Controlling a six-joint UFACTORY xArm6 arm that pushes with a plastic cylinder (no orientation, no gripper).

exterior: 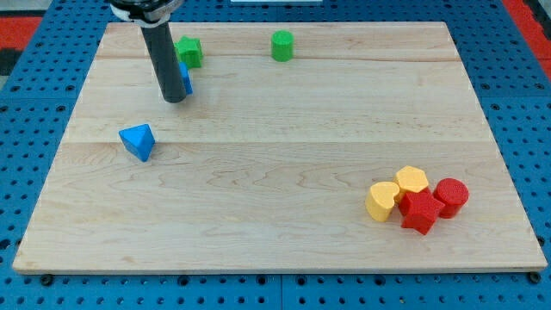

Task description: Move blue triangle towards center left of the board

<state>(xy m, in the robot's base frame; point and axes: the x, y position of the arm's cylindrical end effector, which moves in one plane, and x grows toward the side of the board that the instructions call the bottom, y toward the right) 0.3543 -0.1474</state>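
- Blue triangle [138, 141] lies at the tabletop's [275, 215] nine o'clock side, well clear of the other blocks.
- My tip [175, 99] rests at the triangle's one o'clock, apart from it; there are no jaws, just a bare rod holding nothing.
- A blue block [186, 80] peeks out touching the rod, shape hidden.
- Green star-like block [189, 52], then green cylinder [281, 46], sit toward twelve o'clock.
- At four o'clock cluster a yellow heart [381, 201], yellow hexagon [412, 181], red star [420, 212] and red cylinder [451, 195].

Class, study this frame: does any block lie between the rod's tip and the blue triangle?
No. My tip sits above and to the view's right of the blue triangle, with only bare board between them. Another blue block lies partly hidden behind the rod.
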